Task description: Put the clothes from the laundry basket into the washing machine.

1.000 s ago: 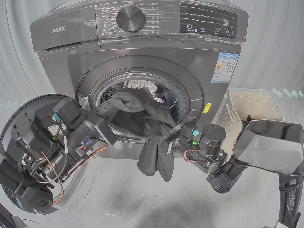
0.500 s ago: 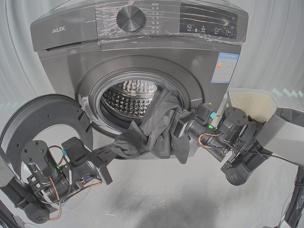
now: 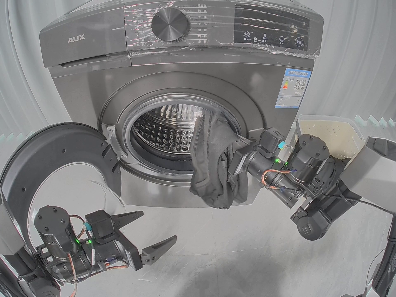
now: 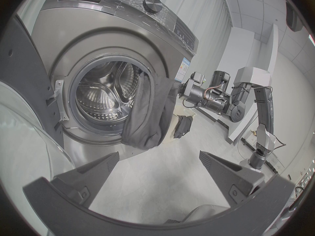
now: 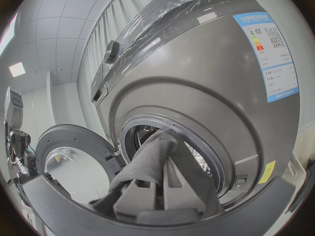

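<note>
Low over the floor in front of the washing machine (image 3: pixel 181 75), the left gripper (image 3: pixel 159 226) is hovering with its fingers (image 4: pixel 92 174) spread wide and holding nothing, just before the round door (image 3: pixel 62 145), which is standing swung open to the machine's left. Farther in, the right gripper (image 3: pixel 232 161) is pinching a dark garment (image 3: pixel 212 157) between its pressed-together fingers (image 5: pixel 174 181) at the right side of the door opening. The garment's upper part is held up in front of the opening, while the rest is hanging down outside across the machine's front. Beyond the right arm, the pale laundry basket (image 3: pixel 330 133) is standing on the floor beside the machine's right front corner, and another dark piece of cloth (image 4: pixel 183 126) is lying there below that arm.
</note>
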You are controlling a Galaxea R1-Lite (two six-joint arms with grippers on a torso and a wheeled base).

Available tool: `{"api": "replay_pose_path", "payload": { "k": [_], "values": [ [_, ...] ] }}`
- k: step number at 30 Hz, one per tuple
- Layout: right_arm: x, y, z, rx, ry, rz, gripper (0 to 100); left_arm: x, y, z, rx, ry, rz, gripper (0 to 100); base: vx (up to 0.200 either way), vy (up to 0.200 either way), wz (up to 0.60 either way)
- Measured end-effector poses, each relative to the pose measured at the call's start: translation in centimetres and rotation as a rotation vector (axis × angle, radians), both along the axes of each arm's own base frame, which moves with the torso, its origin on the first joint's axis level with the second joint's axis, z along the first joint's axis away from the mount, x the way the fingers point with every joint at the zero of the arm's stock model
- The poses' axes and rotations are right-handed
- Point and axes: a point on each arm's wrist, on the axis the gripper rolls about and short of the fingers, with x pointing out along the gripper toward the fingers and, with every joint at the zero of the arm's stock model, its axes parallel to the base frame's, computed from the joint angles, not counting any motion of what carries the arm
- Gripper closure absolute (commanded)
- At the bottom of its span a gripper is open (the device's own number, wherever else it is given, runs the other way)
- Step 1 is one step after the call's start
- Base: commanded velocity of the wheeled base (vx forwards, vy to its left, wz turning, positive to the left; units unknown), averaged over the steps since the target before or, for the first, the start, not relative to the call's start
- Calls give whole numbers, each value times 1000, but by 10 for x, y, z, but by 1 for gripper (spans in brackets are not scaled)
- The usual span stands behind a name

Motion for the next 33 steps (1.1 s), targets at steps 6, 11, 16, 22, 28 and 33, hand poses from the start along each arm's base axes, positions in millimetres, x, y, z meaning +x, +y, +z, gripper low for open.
{"api": "replay_pose_path", "payload": {
  "k": [6,11,16,22,28,33],
  "values": [
    [-5,4,2,4,-3,18,100,-1,1,-2,6,9,1,0,0,0,0],
    [-8,8,4,6,-6,29,100,1,0,-1,2,4,4,0,0,0,0],
    [-10,9,4,7,-5,35,100,5,-2,2,-13,-13,7,0,0,0,0],
    [-17,16,5,12,-5,60,100,25,-15,13,-60,-75,13,0,0,0,0],
    [-30,30,5,16,-2,106,100,48,-31,13,-76,-104,16,0,0,0,0],
    [-39,40,5,16,0,141,100,66,-41,8,-83,-113,23,0,0,0,0]
  ]
}}
